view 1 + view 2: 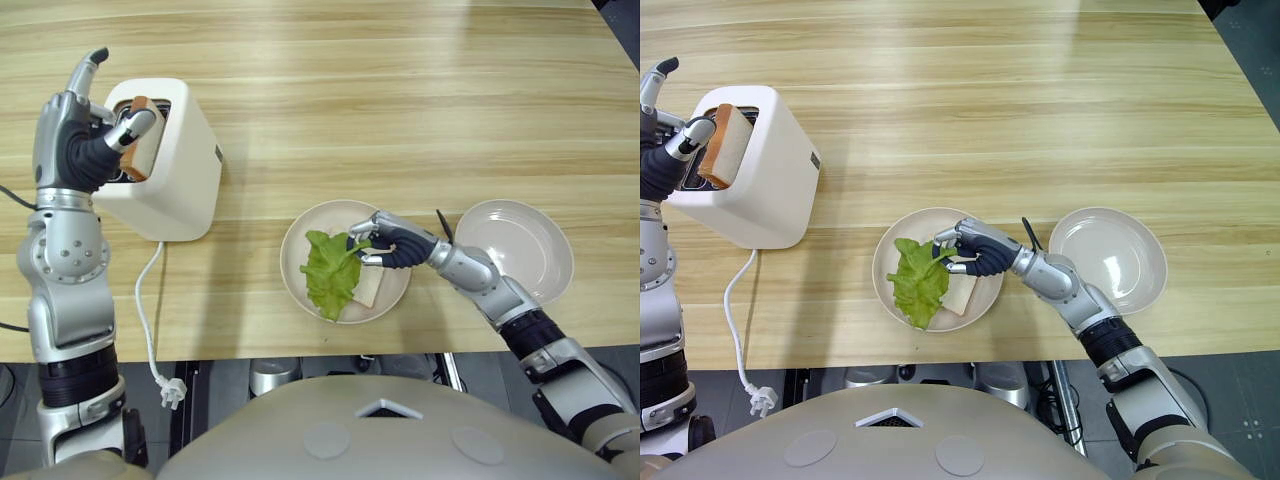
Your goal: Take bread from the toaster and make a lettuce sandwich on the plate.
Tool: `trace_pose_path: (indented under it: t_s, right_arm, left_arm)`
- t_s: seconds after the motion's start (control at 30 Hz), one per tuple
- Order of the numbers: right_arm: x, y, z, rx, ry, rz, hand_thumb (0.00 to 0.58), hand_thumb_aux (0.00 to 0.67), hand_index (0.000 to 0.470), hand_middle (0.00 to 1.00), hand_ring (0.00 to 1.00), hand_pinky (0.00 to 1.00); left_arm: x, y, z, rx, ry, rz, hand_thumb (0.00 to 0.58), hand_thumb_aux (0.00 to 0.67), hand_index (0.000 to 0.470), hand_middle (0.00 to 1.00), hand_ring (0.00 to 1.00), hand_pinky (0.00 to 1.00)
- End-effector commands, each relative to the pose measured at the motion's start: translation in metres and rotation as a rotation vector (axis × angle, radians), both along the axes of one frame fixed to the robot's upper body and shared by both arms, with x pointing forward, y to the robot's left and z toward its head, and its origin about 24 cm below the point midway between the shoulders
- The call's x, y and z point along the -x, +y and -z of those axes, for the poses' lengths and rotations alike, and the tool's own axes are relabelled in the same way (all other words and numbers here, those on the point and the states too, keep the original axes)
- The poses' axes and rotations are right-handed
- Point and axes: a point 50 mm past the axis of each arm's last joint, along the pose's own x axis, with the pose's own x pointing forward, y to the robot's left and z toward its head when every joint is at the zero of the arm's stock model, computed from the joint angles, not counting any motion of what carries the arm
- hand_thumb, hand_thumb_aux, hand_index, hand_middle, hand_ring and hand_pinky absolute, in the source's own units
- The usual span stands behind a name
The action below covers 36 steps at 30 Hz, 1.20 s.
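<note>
Fingers, right: my right hand (pixel 402 245) has its fingers (pixel 366 226) pinched on the stem end of the lettuce (pixel 328 272), over the right half of the plate (pixel 291 250).
Fingers, left: my left hand (pixel 72 140) has its fingers (pixel 136 124) curled near the slice (pixel 726 142), with one finger sticking up free, well off to the plate's upper left.
Lettuce: lying on the plate across the base slice (pixel 371 291), leaf spread toward the plate's left rim.
Base slice: flat in the plate's lower right part, mostly under the leaf.
Slice: upright in the slot of the toaster (pixel 190 170), far upper left of the plate.
Bowl (pixel 515 250): just right of the plate.
Cord (pixel 145 310): trails from the toaster toward the near table edge, left of the plate.
Done, as I judge it: one bread slice and the lettuce are on the plate.
Left to do: release the leaf, lift the slice out, carry it to the plate and set it on top.
</note>
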Motion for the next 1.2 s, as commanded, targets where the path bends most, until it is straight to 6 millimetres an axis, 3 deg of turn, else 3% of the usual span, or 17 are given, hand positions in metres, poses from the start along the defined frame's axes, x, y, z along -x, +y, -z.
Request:
trace_pose_path:
  t_s: [0.03,0.63,1.2]
  right_arm:
    - [-0.006,-0.008,0.01,0.088,-0.002,0.029,0.58,0.67,0.46,1.0,1.0,1.0]
    - [-0.015,-0.019,0.007,0.126,-0.048,0.082,0.58,0.67,0.46,1.0,1.0,1.0]
    - [0.002,-0.036,0.009,0.168,-0.021,0.122,0.58,0.67,0.46,1.0,1.0,1.0]
  left_arm:
    - [-0.002,0.003,0.008,0.002,0.031,-0.016,0.0,0.0,0.0,1.0,1.0,1.0]
    - [0.003,0.03,0.012,-0.163,0.068,-0.242,0.0,0.0,0.0,1.0,1.0,1.0]
    - [0.006,0.027,0.021,-0.215,0.155,-0.244,0.0,0.0,0.0,1.0,1.0,1.0]
